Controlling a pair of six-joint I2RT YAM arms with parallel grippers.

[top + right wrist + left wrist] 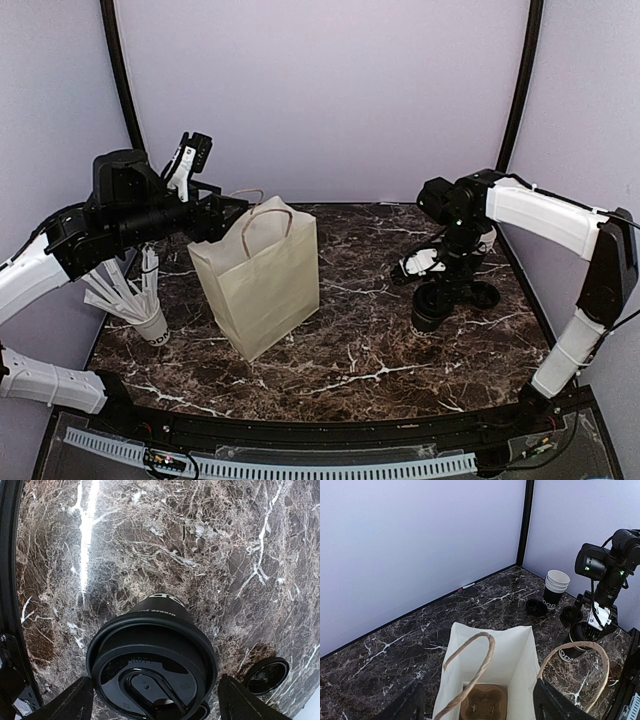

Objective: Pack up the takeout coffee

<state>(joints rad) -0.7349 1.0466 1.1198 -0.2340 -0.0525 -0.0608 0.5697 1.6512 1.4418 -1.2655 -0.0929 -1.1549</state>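
The right gripper (pixel 154 680) hung right over the lidded cup (pixel 152 662), jaws spread wide, one finger on each side of the black lid. It was open, with no grip that I could see. That cup stood on the marble table (pixel 200 540) at the right side, well apart from the paper bag (pixel 262 280). Just beside it lay a loose lid (pixel 267 675). Farther back stood a stack of unlidded cups (pixel 555 586), with a second lid (pixel 536 607) near its foot.

Over at the left gripper (pixel 225 212), the jaws were wide as well. It was poised at the bag's mouth and held nothing.

Down in the bag sat the pulp tray (pixel 482 702), and what showed of its holes looked empty. My read was that the tray was packed and one coffee capped, but no cup was bagged yet, and more cups were still to lid.

The frame edge cut the tray off, so I couldn't see all of it. The lid hid part of the cup's body from the wrist view. I couldn't tell whether the left fingers touched the bag's walls.
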